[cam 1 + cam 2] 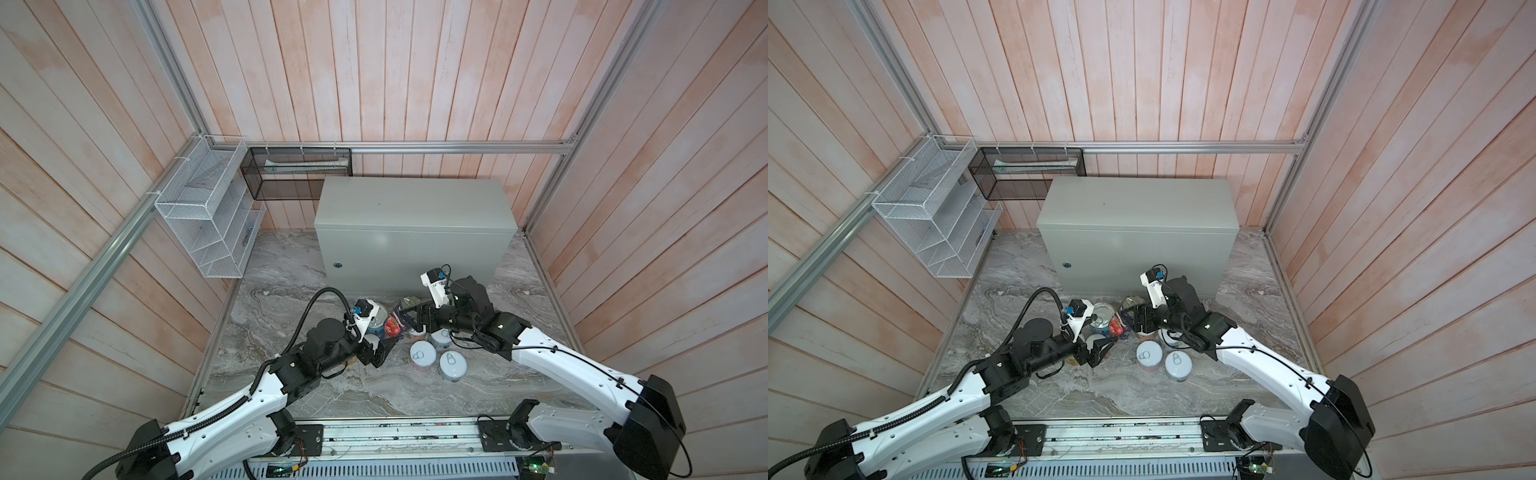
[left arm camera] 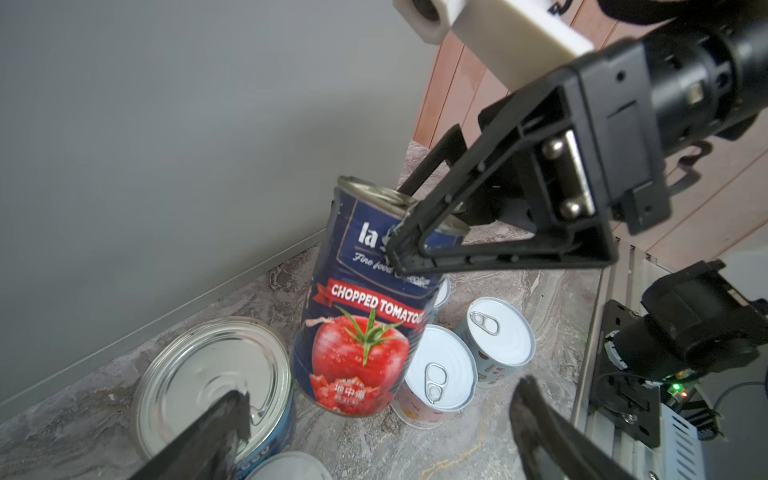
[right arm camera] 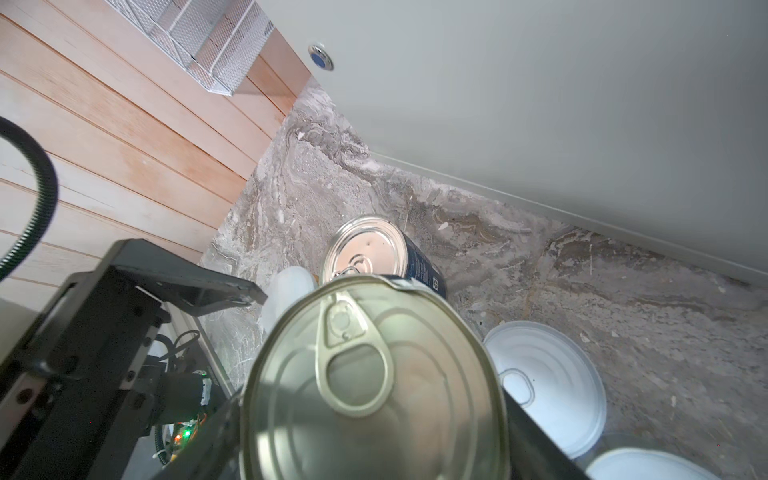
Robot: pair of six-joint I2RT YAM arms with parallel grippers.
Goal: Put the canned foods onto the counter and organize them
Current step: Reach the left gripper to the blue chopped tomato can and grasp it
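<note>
- The tomato can [image 2: 357, 332], mid-frame in the left wrist view, is clamped near its rim by the right gripper [image 2: 409, 216].
- The other cans [image 1: 423, 355] cluster on the marble surface [image 1: 374, 395], lower middle in both top views, before the grey box [image 1: 415, 208].
- The left gripper [image 1: 388, 351] gapes wide, gripping nothing.
- Upper left, a black mesh basket [image 1: 297, 172] holds a long white packet [image 1: 307, 166]; what the white wire rack [image 1: 208, 212] holds is unclear.

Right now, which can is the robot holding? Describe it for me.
Find the grey-green metal box; cans cluster on the marble before it. The tomato can, in the right claw, is tall and dark blue with a red tomato, unlike its short white-lidded neighbours.
</note>
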